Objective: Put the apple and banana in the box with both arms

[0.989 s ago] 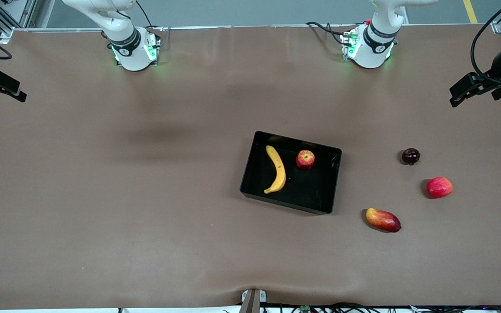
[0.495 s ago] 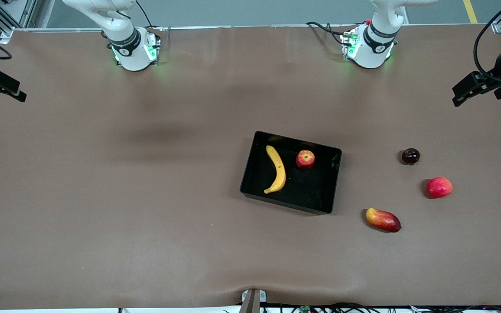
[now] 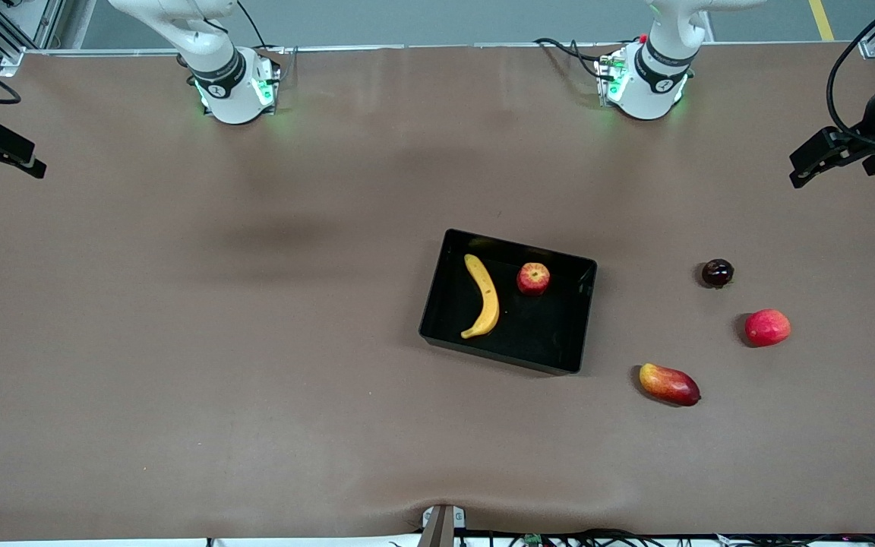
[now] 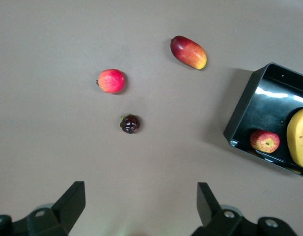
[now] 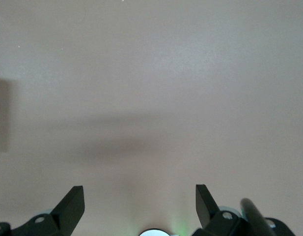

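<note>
The black box (image 3: 544,330) lies near the table's middle. The yellow banana (image 3: 485,296) and the small red apple (image 3: 533,279) lie inside it, apart from each other. In the left wrist view the box (image 4: 243,107), apple (image 4: 264,141) and banana (image 4: 298,137) show at the edge. My left gripper (image 3: 796,172) hangs open and empty over the left arm's end of the table, its fingers wide apart in its wrist view (image 4: 141,201). My right gripper (image 3: 31,165) hangs open and empty at the right arm's end, over bare table (image 5: 140,201).
Three loose fruits lie on the table toward the left arm's end from the box: a dark round fruit (image 3: 718,273), a pinkish-red round fruit (image 3: 768,327) and an oblong red-and-yellow fruit (image 3: 669,384). The arm bases (image 3: 234,87) stand along the table's edge farthest from the front camera.
My left gripper has barely moved. The right arm, the box and the fruits have not moved.
</note>
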